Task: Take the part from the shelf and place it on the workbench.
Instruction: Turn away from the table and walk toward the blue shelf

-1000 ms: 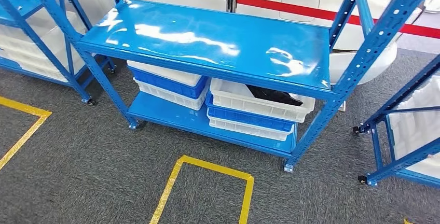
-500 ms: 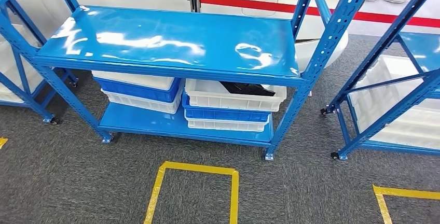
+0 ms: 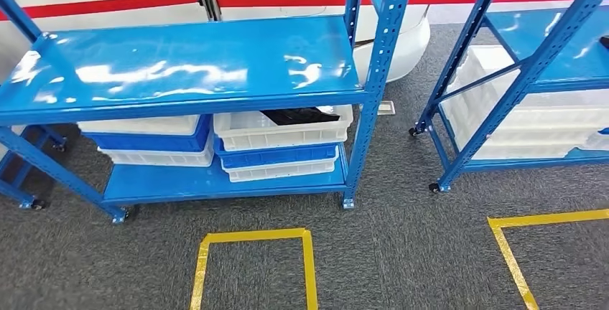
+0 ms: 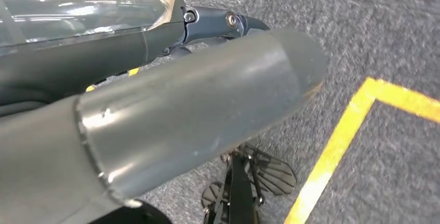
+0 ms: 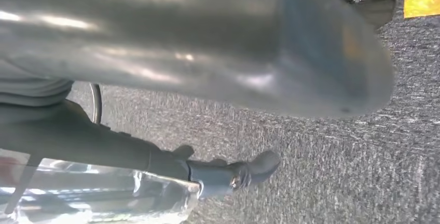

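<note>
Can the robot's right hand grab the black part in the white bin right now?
Probably not yet. The black part lies in the top white bin under the blue shelf, and the right hand hangs low over the carpet.

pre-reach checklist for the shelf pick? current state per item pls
1. Part located: ok. The black part lies in the top white bin on the lower level of the blue shelf.
2. Access from above: not ok. The shelf's top board overhangs the bin.
3. Left hand free: ok, it holds nothing and hangs over the carpet.
4. Right hand free: ok, nothing in it.
5. Stance: cannot tell. The yellow floor box lies ahead of the shelf.
6. Workbench position: cannot tell.
</note>
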`<state>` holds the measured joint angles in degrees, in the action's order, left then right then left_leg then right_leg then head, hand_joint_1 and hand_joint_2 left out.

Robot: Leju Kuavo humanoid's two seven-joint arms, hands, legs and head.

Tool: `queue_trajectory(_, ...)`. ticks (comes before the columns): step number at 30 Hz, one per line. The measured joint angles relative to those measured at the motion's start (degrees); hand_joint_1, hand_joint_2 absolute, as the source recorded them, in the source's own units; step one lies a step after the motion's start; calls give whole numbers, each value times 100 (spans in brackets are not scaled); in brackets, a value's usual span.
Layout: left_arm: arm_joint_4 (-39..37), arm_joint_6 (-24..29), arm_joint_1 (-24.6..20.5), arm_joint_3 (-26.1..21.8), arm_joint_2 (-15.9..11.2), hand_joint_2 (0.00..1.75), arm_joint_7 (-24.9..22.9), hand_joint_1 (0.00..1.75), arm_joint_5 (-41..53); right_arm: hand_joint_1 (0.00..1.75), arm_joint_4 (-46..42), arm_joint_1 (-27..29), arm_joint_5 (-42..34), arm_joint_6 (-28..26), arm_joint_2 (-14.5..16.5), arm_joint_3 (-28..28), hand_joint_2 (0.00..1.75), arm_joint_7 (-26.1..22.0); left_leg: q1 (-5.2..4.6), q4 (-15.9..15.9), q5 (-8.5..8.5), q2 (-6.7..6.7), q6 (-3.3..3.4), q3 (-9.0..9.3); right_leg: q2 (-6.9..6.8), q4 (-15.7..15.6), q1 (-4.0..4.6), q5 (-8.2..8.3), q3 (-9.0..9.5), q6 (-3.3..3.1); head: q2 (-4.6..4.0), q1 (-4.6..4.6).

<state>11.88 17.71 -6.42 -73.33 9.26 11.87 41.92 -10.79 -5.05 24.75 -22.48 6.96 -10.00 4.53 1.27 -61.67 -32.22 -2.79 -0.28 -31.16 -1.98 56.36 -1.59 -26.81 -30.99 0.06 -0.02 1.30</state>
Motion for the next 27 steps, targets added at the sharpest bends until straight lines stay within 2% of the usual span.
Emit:
queue_trajectory(1, -1, 1, 8, 0, 1, 0, 0, 0, 0, 0, 1, -5, 0, -3, 4, 1, 0, 4, 5, -386, -220, 147, -15, -172, 33, 2, 12, 5, -8, -24, 0, -17)
queue_trajectory(2, -1, 5, 19, 1, 0, 0, -1, 0, 0, 0, 1, -9, -1, -3, 8, 1, 0, 11, 7, -780, -400, 224, -25, -355, 63, 3, 24, 6, -14, -37, 0, -26)
queue_trajectory(3, 0, 12, 29, 1, -1, 0, -1, 0, 0, 0, 1, -8, -1, -4, 11, 1, 0, 24, 7, -1068, -492, 259, -28, -498, 97, 4, 34, 7, -16, -43, 0, -29)
queue_trajectory(4, 1, 20, 38, 1, -2, 0, -1, 0, 0, 0, 2, -4, -1, -5, 13, 1, 0, 38, 8, -1153, -461, 270, -25, -550, 130, 6, 42, 6, -11, -43, 0, -31)
queue_trajectory(5, 1, 28, 42, 1, -3, 0, -1, 0, -1, 0, 2, -1, -1, -7, 13, 1, 0, 50, 8, -1001, -312, 272, -14, -491, 160, 7, 45, 6, -1, -42, 0, -32)
queue_trajectory(7, 1, 35, 42, 0, -3, 0, -1, 0, -2, 0, 1, -2, -1, -10, 15, 1, 0, 62, 8, -222, 120, 279, 21, -137, 210, 10, 52, 6, 24, -36, 0, -34)
queue_trajectory(8, 1, 36, 37, 1, -3, 0, -1, 0, -1, 0, 1, -8, 0, -10, 16, 1, 0, 64, 1, 138, 272, 286, 42, 24, 228, 16, 71, 4, 27, -26, 0, -35)
queue_trajectory(9, 1, 36, 33, 1, -3, 0, -1, 0, -1, 0, 0, -13, 1, -11, 16, 1, 0, 65, -4, 374, 354, 291, 55, 123, 239, 29, 96, -4, 16, -16, 0, -35)
queue_trajectory(12, 1, 36, 33, 1, 1, 0, -1, 0, 0, 0, 1, -12, 2, -12, 8, 1, 0, 66, -50, 488, 386, 290, 64, 143, 246, 54, 170, -23, -54, 2, 0, -32)
queue_trajectory(16, 1, 39, 33, 0, -2, 0, -1, 0, -1, 0, 1, -17, 2, -13, 5, 1, 0, 67, -137, 479, 403, 290, 135, 113, 245, 47, 146, 12, -57, 62, 0, -35)
queue_trajectory(20, 1, 55, 34, 0, -2, 175, -1, 0, 1, 0, 2, -12, 4, -20, 3, 0, 0, 68, -170, 472, 420, 290, 170, 90, 245, 44, 115, 34, -59, 96, 0, -34)
queue_trajectory(24, 1, 102, 32, 0, -2, 175, 1, 0, 16, 0, 1, -16, 29, -40, 3, 1, 175, 84, -182, 471, 417, 290, 178, 88, 245, 39, 101, 37, -63, 102, 0, -36)
queue_trajectory(27, 1, 115, 32, 0, -3, 175, 8, 0, 21, 0, 0, -16, 53, -43, 3, 1, 175, 85, -180, 470, 414, 290, 189, 84, 245, 38, 90, 39, -70, 106, 0, -37)
